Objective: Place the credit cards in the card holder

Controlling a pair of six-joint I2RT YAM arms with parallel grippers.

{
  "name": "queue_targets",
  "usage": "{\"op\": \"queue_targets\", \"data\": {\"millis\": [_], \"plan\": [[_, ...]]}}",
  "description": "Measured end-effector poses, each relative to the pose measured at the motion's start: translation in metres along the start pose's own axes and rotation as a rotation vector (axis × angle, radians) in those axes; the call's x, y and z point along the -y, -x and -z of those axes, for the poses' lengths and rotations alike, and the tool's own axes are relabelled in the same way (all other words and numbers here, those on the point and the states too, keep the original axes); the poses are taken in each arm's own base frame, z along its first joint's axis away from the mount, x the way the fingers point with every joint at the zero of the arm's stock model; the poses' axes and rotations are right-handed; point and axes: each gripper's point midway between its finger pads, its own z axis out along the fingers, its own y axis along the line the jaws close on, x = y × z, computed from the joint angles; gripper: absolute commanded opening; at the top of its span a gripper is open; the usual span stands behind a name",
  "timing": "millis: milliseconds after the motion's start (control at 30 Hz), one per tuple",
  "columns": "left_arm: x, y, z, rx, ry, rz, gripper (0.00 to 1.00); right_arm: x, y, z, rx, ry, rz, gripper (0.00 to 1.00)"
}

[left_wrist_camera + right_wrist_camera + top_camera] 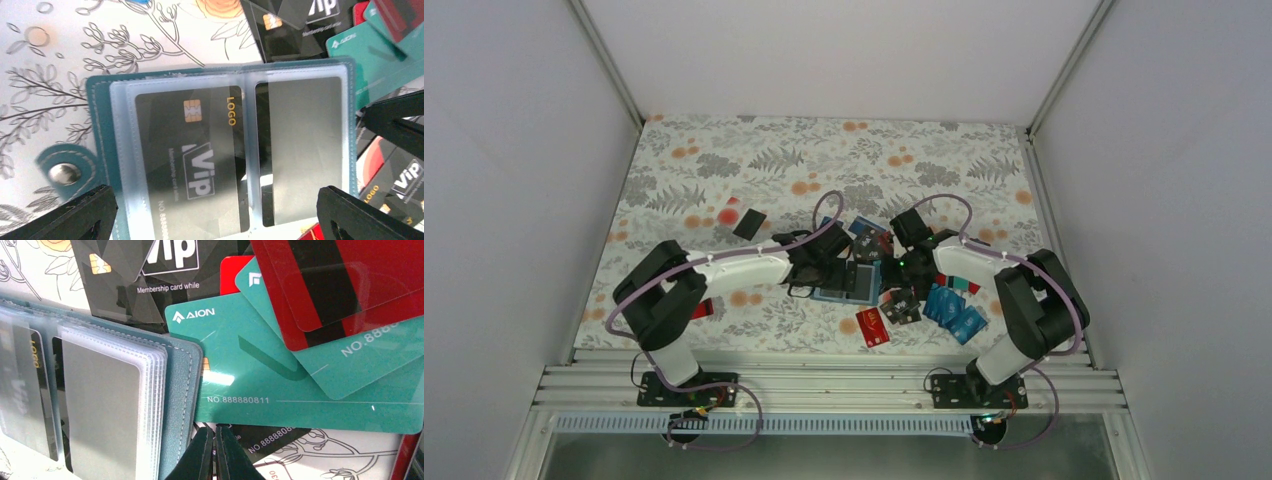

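The card holder [97,100] lies open on the flowered table [724,160], its clear sleeves up. A black VIP card [187,150] sits in the left sleeve and a grey card back [305,150] in the right one. My left gripper [220,217] is wide open just above the sleeves, one finger [85,215] at each side. My right gripper [215,450] is shut, tips beside the card holder's [175,390] right edge, at the lower edge of a teal card [300,385]. Loose credit cards lie around it: a dark red card [350,285] and another black VIP card [140,275].
Several blue cards [954,310] and a red card [872,326] lie at the front right of the card holder [849,283]. A black card [749,223] lies apart at the back left. White walls close in the table on three sides.
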Motion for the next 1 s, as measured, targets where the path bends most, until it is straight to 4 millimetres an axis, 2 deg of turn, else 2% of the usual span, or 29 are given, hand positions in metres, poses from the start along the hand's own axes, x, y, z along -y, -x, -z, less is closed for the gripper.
{"op": "queue_targets", "data": {"millis": [167,433,1000], "plan": [[0.0,0.006,0.015,0.038,-0.006,0.009,1.0,-0.002,-0.001,0.0,-0.006,0.013,0.0,0.06],[-0.007,-0.009,0.002,-0.005,0.001,0.019,1.0,-0.01,-0.001,0.002,-0.007,0.051,0.005,0.06],[0.006,-0.013,-0.005,-0.029,-0.078,0.025,0.97,-0.022,-0.002,-0.001,-0.004,0.099,0.027,0.05]]}}
